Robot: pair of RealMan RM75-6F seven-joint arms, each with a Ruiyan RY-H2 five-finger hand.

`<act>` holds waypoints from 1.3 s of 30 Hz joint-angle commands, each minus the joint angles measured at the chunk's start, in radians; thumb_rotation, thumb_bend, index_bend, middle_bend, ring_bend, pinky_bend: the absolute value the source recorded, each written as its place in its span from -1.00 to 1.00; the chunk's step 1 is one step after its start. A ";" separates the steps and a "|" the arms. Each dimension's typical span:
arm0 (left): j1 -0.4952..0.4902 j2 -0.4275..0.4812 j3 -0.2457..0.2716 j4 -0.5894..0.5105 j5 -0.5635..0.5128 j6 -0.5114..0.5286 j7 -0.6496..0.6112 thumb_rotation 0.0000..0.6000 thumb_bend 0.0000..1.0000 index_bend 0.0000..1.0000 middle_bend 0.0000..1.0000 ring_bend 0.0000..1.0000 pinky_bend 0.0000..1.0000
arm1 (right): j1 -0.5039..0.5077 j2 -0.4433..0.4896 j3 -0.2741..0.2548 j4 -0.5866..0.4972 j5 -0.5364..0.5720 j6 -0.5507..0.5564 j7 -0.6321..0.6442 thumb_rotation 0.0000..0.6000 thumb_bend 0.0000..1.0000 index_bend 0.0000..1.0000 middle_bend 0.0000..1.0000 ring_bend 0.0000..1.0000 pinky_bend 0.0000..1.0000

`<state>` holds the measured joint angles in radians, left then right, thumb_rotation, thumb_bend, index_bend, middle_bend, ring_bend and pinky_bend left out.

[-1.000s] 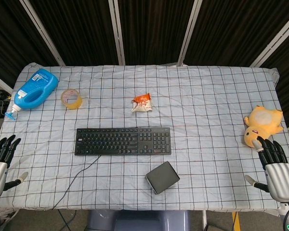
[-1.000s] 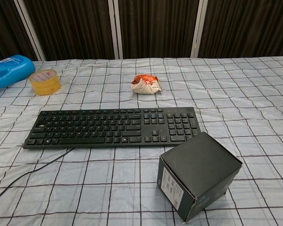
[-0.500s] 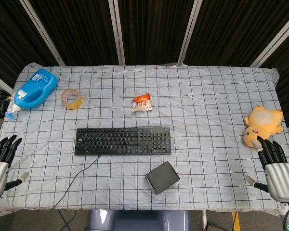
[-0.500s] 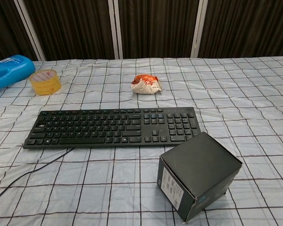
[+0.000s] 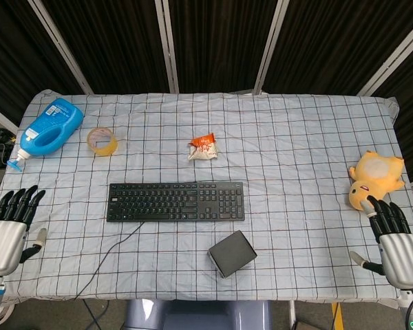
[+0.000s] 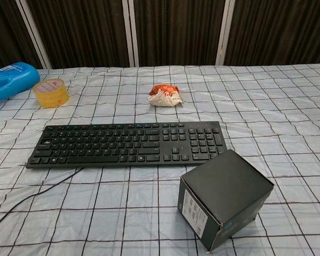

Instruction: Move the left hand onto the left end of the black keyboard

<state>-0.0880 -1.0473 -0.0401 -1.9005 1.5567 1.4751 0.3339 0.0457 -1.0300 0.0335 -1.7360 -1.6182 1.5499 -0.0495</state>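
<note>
From the head view we look steeply down on the whole bench [image 5: 296, 137], from its near edge to the dark curtain behind the far edge, with both side edges in sight. From the chest view we sit low at the near edge, looking down at a slant towards the far curtain, much closer in. Both views share the bench's middle: the black keyboard [image 5: 175, 201] [image 6: 127, 144], the black box [image 5: 232, 253] [image 6: 224, 197] near us, and the tape roll [image 5: 102, 141] [image 6: 51, 92] at far left.
</note>
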 commanded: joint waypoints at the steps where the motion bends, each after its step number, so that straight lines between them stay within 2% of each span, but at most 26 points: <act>1: -0.043 0.001 -0.023 -0.044 -0.050 -0.065 0.044 1.00 0.92 -1.00 -0.15 -0.26 -0.31 | 0.001 0.000 0.000 -0.002 0.001 -0.003 0.000 1.00 -0.85 -0.96 -1.00 -1.00 -1.00; 3: -0.072 0.009 -0.032 -0.089 -0.112 -0.125 0.080 1.00 1.00 -1.00 0.24 0.06 -0.15 | 0.001 0.000 0.000 -0.005 0.004 -0.004 0.002 1.00 -0.85 -0.96 -1.00 -1.00 -1.00; 6: -0.127 0.024 -0.049 -0.166 -0.245 -0.226 0.163 1.00 1.00 -1.00 0.42 0.21 -0.08 | 0.001 0.003 0.001 -0.009 0.011 -0.007 0.008 1.00 -0.85 -0.96 -1.00 -1.00 -1.00; 10: -0.203 0.032 -0.069 -0.227 -0.409 -0.312 0.275 1.00 1.00 -1.00 0.47 0.28 -0.04 | 0.001 0.006 0.001 -0.012 0.015 -0.011 0.015 1.00 -0.85 -0.95 -1.00 -1.00 -1.00; 14: -0.267 0.020 -0.081 -0.249 -0.528 -0.347 0.350 1.00 1.00 -1.00 0.51 0.31 -0.03 | 0.003 0.008 0.002 -0.014 0.018 -0.014 0.022 1.00 -0.85 -0.96 -1.00 -1.00 -1.00; 19: -0.340 -0.024 -0.087 -0.252 -0.647 -0.352 0.444 1.00 1.00 -0.93 0.60 0.42 0.00 | 0.004 0.010 0.003 -0.018 0.023 -0.018 0.028 1.00 -0.85 -0.95 -1.00 -1.00 -1.00; 22: -0.400 -0.064 -0.082 -0.253 -0.765 -0.352 0.519 1.00 1.00 -0.91 0.62 0.43 0.00 | 0.005 0.013 0.004 -0.020 0.028 -0.022 0.036 1.00 -0.85 -0.95 -1.00 -1.00 -1.00; 39: -0.594 -0.154 -0.063 -0.229 -1.129 -0.325 0.659 1.00 1.00 -0.81 0.63 0.43 0.01 | 0.006 0.018 0.001 -0.029 0.032 -0.031 0.050 1.00 -0.85 -0.95 -1.00 -1.00 -1.00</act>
<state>-0.6493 -1.1798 -0.1068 -2.1396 0.4669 1.1426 0.9739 0.0518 -1.0120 0.0350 -1.7649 -1.5864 1.5193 0.0002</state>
